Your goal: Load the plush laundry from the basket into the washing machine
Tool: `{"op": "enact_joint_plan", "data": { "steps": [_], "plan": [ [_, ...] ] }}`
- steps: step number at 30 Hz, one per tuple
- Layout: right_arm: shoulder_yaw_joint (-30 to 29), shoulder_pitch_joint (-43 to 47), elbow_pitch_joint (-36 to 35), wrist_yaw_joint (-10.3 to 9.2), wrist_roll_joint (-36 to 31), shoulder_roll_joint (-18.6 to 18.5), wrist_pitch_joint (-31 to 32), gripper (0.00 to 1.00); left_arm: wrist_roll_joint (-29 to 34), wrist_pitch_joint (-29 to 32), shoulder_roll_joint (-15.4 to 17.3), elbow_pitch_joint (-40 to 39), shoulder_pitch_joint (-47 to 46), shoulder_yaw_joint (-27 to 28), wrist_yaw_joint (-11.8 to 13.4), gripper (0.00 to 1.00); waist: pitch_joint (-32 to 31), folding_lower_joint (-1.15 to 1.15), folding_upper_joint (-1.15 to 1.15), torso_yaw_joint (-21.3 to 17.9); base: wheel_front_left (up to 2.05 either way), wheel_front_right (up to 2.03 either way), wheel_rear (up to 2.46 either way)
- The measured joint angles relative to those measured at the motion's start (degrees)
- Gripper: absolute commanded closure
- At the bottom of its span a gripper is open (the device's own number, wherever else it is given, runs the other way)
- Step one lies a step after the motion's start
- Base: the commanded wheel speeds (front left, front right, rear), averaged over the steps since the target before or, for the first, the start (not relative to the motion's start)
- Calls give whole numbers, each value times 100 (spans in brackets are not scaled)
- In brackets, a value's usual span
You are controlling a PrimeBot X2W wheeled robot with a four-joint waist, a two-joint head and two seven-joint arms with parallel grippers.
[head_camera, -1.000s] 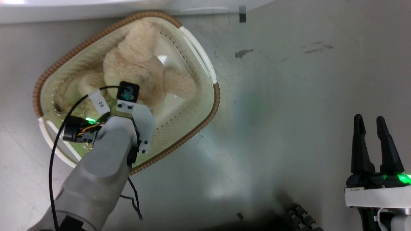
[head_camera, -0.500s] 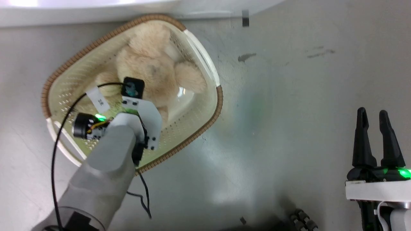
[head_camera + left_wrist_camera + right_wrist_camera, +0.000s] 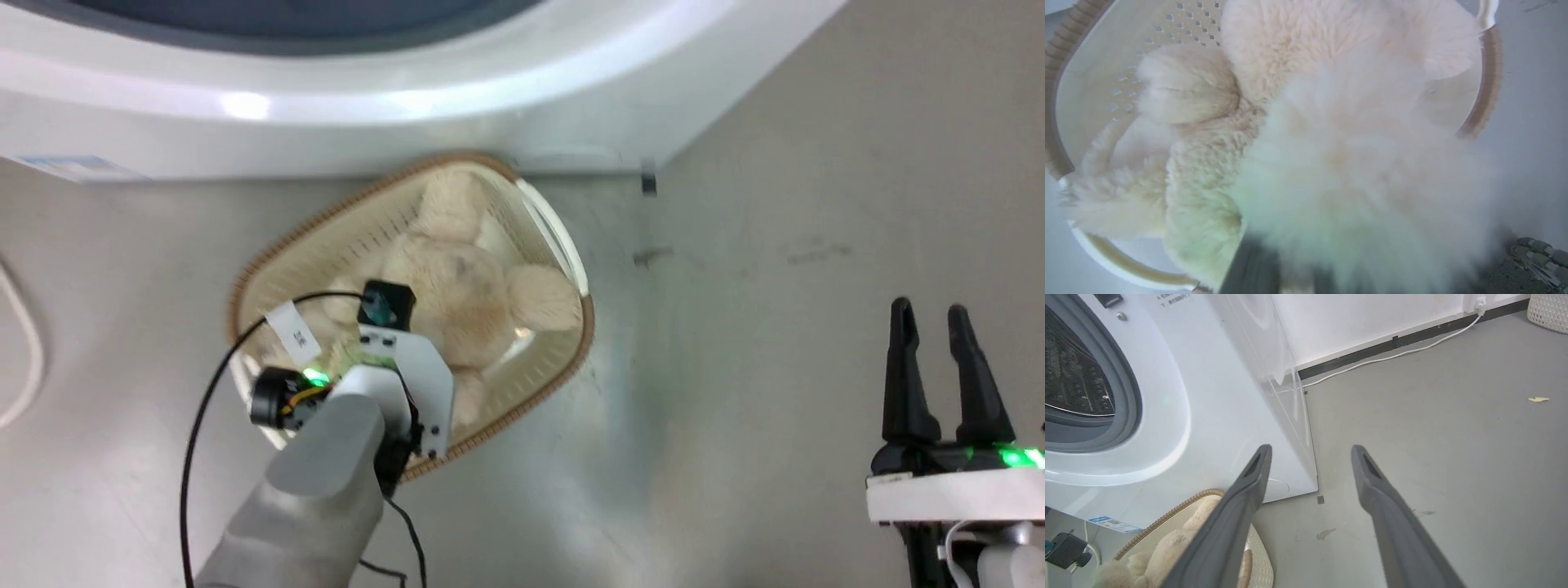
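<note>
Grey floor [image 3: 775, 367] held the basket [image 3: 506, 420] by the washing machine [image 3: 490, 90] for a short carry. The left gripper [image 3: 1286, 269] fingers were sunk into the plush laundry [image 3: 1298, 61], closure hidden; the right gripper [image 3: 925, 314] fingers stood apart, idle.

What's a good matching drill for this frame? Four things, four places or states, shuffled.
Things:
1. plush laundry
2. basket
3. washing machine
4. right gripper

Places or states:
A. open, above bare floor
B. inside the basket
C. drum showing through the grey ring
D. on the floor, by the machine's front

Pairs: 1-B, 2-D, 3-C, 4-A
</note>
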Motion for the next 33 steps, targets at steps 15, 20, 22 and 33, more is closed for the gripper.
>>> {"op": "enact_joint_plan", "data": {
  "steps": [15,20,22,33],
  "plan": [
    [18,679,400,0,-87,0,0,0,-631,-498,-163,-580,865,291,-181,100,-1819,-1,0,539,0,0,0],
    [-7,869,427,0,-87,0,4,0,-745,-798,-99,-1025,1162,444,-103,100,-2343,-2,0,638,0,0,0],
    [-24,942,430,0,-86,0,8,0,-746,-918,-37,-1224,1294,482,-41,100,-2530,-2,0,664,0,0,0],
    [-92,1262,432,0,11,0,54,0,-728,-1714,316,-2329,1691,734,338,100,-3159,-1,0,795,0,0,0]
  ]
}}
